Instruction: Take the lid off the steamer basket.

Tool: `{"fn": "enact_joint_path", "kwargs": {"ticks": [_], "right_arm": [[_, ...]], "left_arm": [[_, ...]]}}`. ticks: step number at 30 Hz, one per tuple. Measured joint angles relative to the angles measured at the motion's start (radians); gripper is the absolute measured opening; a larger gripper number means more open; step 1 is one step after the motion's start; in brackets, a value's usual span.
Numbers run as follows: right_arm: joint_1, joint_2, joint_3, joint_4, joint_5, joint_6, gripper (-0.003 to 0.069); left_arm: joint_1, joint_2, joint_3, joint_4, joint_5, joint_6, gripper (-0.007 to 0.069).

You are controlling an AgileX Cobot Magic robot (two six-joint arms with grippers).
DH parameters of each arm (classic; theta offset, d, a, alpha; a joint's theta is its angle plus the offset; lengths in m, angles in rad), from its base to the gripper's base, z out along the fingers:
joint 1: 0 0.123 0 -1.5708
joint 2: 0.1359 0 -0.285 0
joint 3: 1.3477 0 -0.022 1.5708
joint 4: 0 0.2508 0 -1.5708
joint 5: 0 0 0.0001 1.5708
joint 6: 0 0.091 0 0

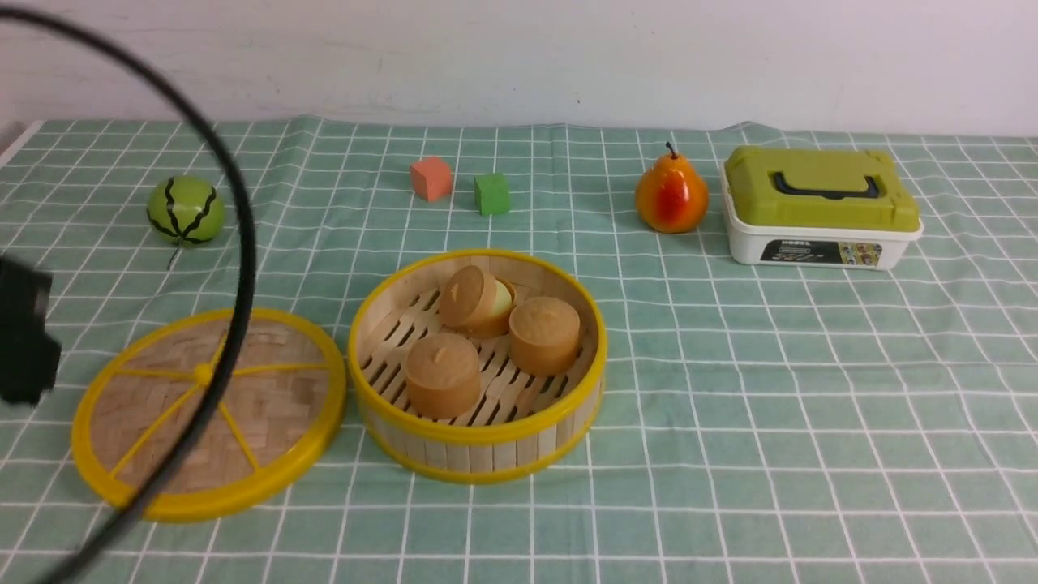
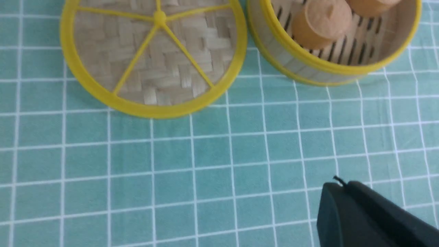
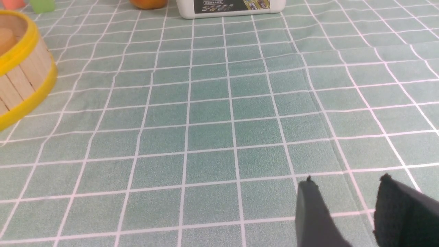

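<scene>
The lid [image 1: 276,397] lies flat on the cloth to the left of the steamer basket [image 1: 478,442], spokes up, its rim close to the basket's rim. The basket stands uncovered with three brown cakes [image 1: 442,375] inside. In the left wrist view the lid [image 2: 154,68] and the basket [image 2: 308,65] lie ahead of my left gripper [image 2: 337,185], which is shut and empty, well apart from both. My right gripper [image 3: 347,181] is open and empty over bare cloth, right of the basket [image 3: 24,75].
A black part of my left arm [image 1: 24,332] and its cable [image 1: 243,268] cross the left side. A striped green ball [image 1: 186,210], a red block [image 1: 431,178], a green block [image 1: 491,193], a pear [image 1: 671,197] and a green-lidded white box [image 1: 821,207] sit further back.
</scene>
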Motion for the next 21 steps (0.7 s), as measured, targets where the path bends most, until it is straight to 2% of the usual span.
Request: {"fn": "enact_joint_path", "kwargs": {"ticks": [4, 5, 9, 16, 21], "right_arm": [[0.0, 0.0, 0.0, 0.0, 0.0, 0.0, 0.0242], [0.0, 0.0, 0.0, 0.0, 0.0, 0.0, 0.0242], [0.0, 0.0, 0.0, 0.0, 0.0, 0.0, 0.0242], [0.0, 0.0, 0.0, 0.0, 0.0, 0.0, 0.0242], [0.0, 0.0, 0.0, 0.0, 0.0, 0.0, 0.0242]], "left_arm": [[0.0, -0.118, 0.183, -0.044, -0.08, 0.061, -0.0013], [0.0, -0.168, 0.282, -0.057, -0.134, 0.094, -0.0013], [0.0, -0.26, 0.469, -0.107, -0.287, 0.111, -0.0013], [0.0, -0.429, 0.522, -0.127, -0.338, 0.084, -0.0013], [0.0, -0.668, 0.523, -0.148, -0.354, 0.015, -0.0013]]}}
